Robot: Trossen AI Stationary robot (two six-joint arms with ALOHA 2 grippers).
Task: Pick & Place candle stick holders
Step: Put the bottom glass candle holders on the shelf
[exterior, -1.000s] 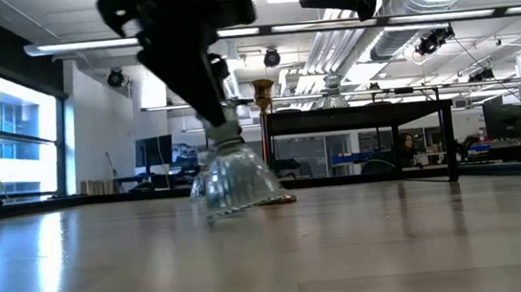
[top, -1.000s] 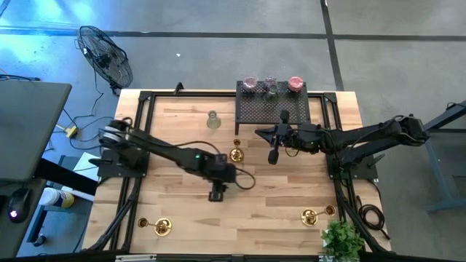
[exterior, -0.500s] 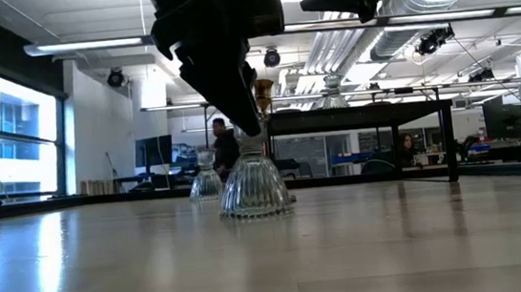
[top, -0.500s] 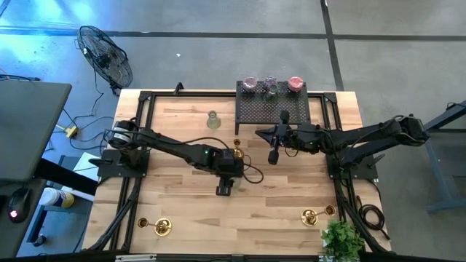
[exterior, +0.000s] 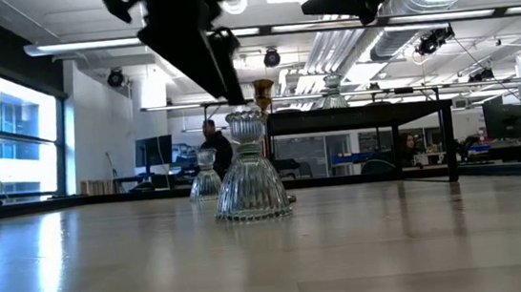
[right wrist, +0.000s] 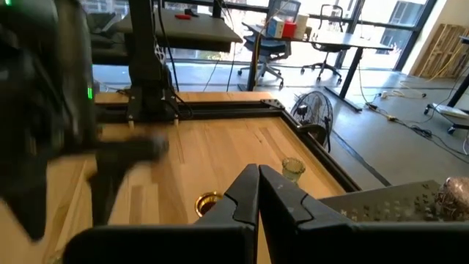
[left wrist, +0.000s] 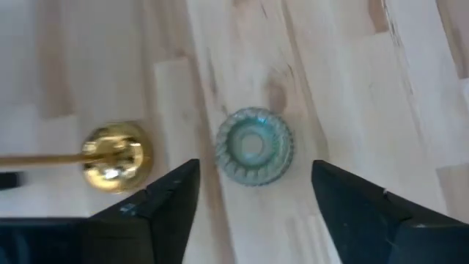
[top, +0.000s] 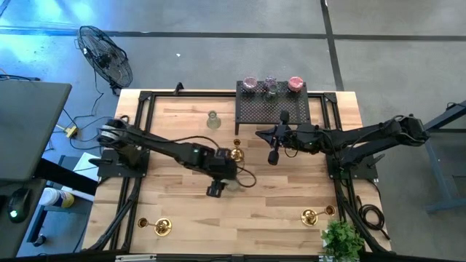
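Observation:
A clear ribbed glass candle stick holder stands upright on its wide base on the wooden table, near the middle. My left gripper hangs just above it, open, with a finger on either side of the holder's top and touching nothing. A brass holder stands close by. My right gripper is shut and empty, held level above the table in front of the black rack.
Pink and purple glass cups stand along the rack's far edge. Another clear holder stands just left of the rack. More brass holders stand near the front edge, and a green plant sits at the front right corner.
My left gripper carried the clear glass holder, tilted, toward the table's right, and set it upright on its base. It then opened, let go and rose clear of the holder's top. The holder stands on its own now.

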